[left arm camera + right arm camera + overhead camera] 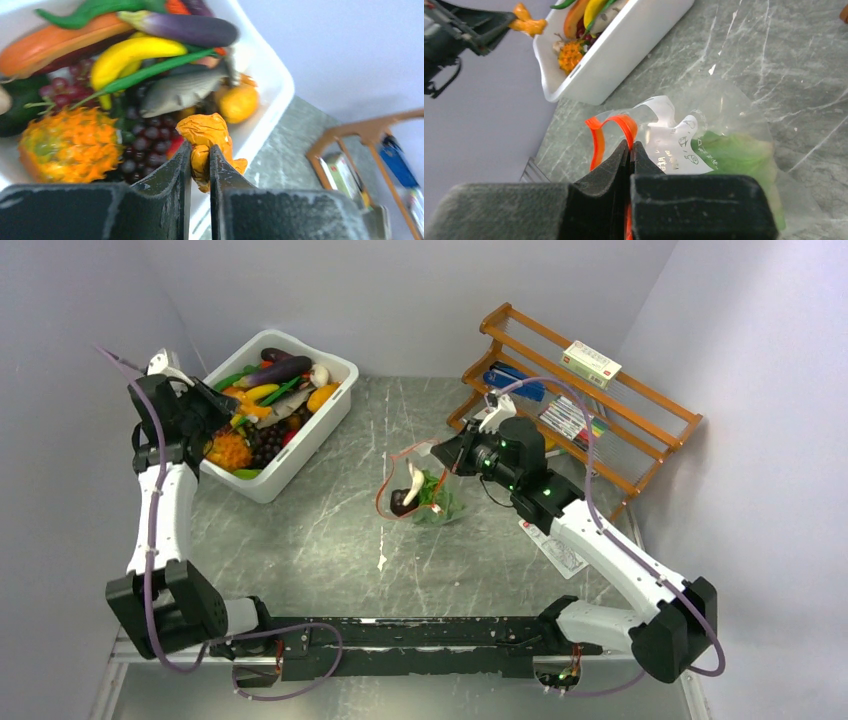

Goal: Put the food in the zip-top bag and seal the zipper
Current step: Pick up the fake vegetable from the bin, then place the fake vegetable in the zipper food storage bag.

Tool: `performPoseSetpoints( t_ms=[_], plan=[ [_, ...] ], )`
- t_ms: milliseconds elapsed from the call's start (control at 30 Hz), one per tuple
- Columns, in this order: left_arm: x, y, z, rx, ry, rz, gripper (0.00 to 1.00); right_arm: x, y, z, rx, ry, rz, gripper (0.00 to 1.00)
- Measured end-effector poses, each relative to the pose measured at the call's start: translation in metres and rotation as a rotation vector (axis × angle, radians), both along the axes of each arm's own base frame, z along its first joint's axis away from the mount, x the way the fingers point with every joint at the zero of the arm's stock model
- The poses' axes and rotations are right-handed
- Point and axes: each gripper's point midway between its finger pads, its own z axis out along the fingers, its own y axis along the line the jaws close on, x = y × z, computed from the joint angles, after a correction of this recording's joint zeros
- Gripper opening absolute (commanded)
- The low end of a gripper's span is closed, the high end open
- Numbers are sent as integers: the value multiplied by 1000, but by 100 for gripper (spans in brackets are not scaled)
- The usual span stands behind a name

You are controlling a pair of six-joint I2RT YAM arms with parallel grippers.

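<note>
My left gripper is shut on a crinkled orange-yellow food piece and holds it over the near rim of the white bin, which is full of toy food. In the top view it is at the bin's left side. My right gripper is shut on the orange-red zipper of the clear zip-top bag, holding its mouth up and open. The bag holds green lettuce, a pale mushroom and a dark piece.
The white bin stands at the back left. A wooden rack with books and a small box stands at the back right. A flat white leaflet lies under the right arm.
</note>
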Motion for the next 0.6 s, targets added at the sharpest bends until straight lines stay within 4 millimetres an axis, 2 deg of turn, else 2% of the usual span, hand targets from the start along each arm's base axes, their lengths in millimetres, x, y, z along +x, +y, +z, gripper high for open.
performPoseSetpoints(
  t_ms=[100,200,400,600],
  plan=[
    [-12,-31,25,-15,-74,-132,7,3,2,-10,-17,23,-3,0],
    [-27,-75,38,-36,-120,-297,7,5,2,-10,-20,25,-7,0],
    [-59,-144,47,-68,-157,-571,7,12,5,-5,-18,18,-16,0],
    [-97,-191,52,-108,-236,-784,7,14,6,-7,-16,25,-18,0]
  ],
)
